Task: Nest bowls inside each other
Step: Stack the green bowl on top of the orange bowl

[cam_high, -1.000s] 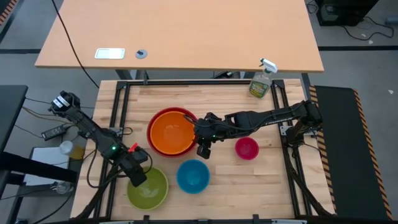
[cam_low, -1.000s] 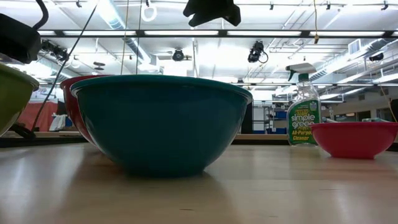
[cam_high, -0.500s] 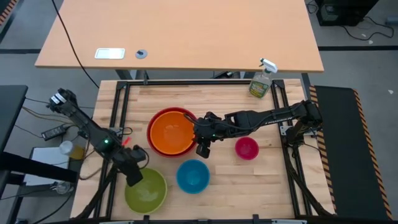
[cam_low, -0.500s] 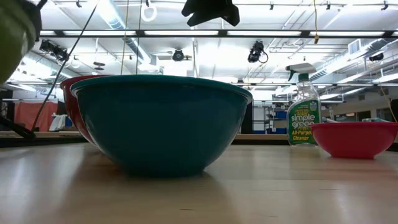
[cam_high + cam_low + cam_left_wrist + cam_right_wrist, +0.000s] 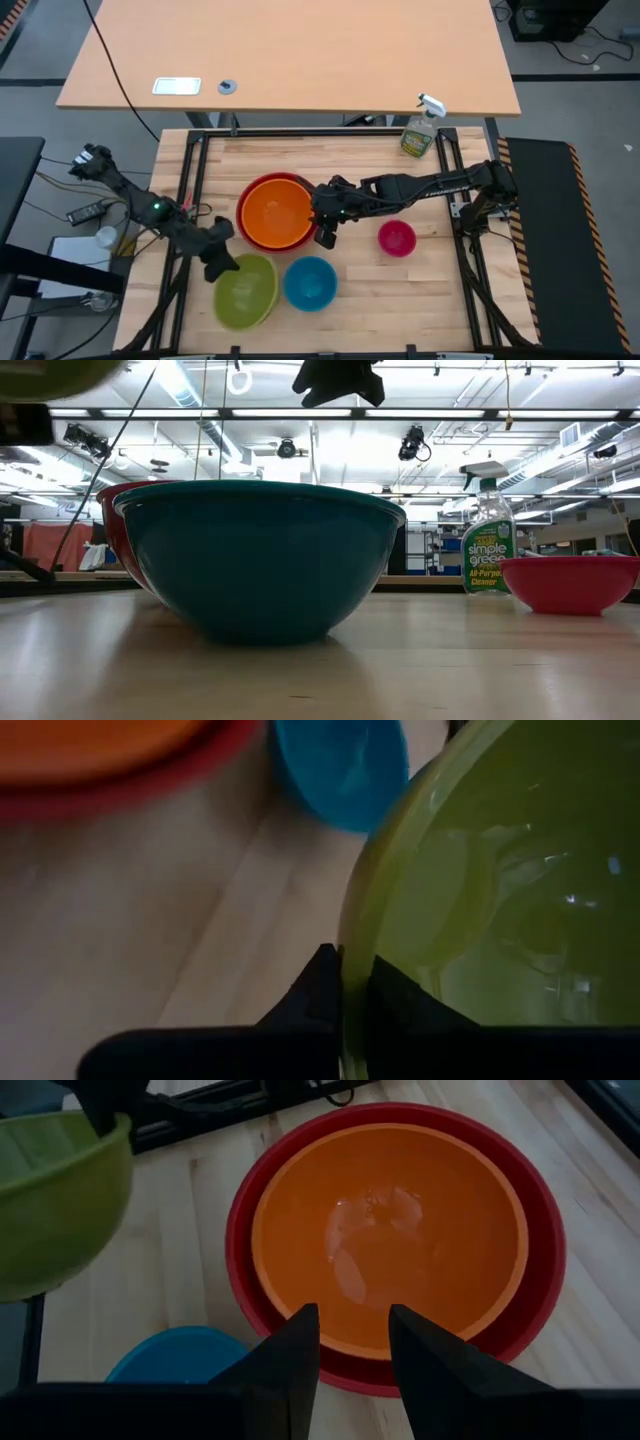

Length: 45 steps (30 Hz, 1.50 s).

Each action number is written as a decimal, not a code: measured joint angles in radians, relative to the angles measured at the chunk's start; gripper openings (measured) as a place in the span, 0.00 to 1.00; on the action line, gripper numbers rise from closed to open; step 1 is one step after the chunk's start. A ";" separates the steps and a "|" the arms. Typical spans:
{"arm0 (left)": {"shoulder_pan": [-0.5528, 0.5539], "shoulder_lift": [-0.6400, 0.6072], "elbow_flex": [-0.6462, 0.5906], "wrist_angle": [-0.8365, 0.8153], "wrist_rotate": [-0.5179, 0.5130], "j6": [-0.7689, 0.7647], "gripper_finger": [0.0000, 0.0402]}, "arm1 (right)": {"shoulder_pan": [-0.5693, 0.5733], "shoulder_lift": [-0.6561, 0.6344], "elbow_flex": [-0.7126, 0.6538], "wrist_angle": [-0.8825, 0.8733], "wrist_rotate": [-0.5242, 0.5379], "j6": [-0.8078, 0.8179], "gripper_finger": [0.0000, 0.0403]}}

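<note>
My left gripper (image 5: pixel 221 261) is shut on the lime green bowl (image 5: pixel 246 290), which hangs tilted above the table's near left part; the low view shows only its underside (image 5: pixel 55 372) at the top left. The orange bowl (image 5: pixel 276 212) sits nested inside the red bowl (image 5: pixel 246 192). Near the front edge the blue bowl (image 5: pixel 310 283) rests on its base, and the pink bowl (image 5: pixel 396 238) stands to the right. My right gripper (image 5: pixel 350 1352) hovers open over the near right rim of the orange and red bowls, with nothing between its fingers. My left gripper pinches the green bowl's rim (image 5: pixel 350 945) on the bowl's left side, one finger (image 5: pixel 395 1005) inside the bowl and one finger (image 5: pixel 318 995) outside. The fingers come slanting down from the table's left. The bowl is lifted clear of the table and tilted.
A clear spray bottle (image 5: pixel 421 128) stands at the table's far right corner. The black frame rails (image 5: pixel 190 160) run along the table's edges. Bare wood lies on the far half of the table and between the blue and pink bowls.
My left gripper has risen and tipped up toward level, staying shut on the green bowl's rim. The bowl has come up off the table and now hangs tilted. In the low view it has climbed from the left edge to the top corner.
</note>
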 joint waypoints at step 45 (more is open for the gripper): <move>0.750 0.172 0.001 -0.075 0.042 0.283 0.04 | -0.071 -0.089 0.000 -0.313 0.003 0.079 0.32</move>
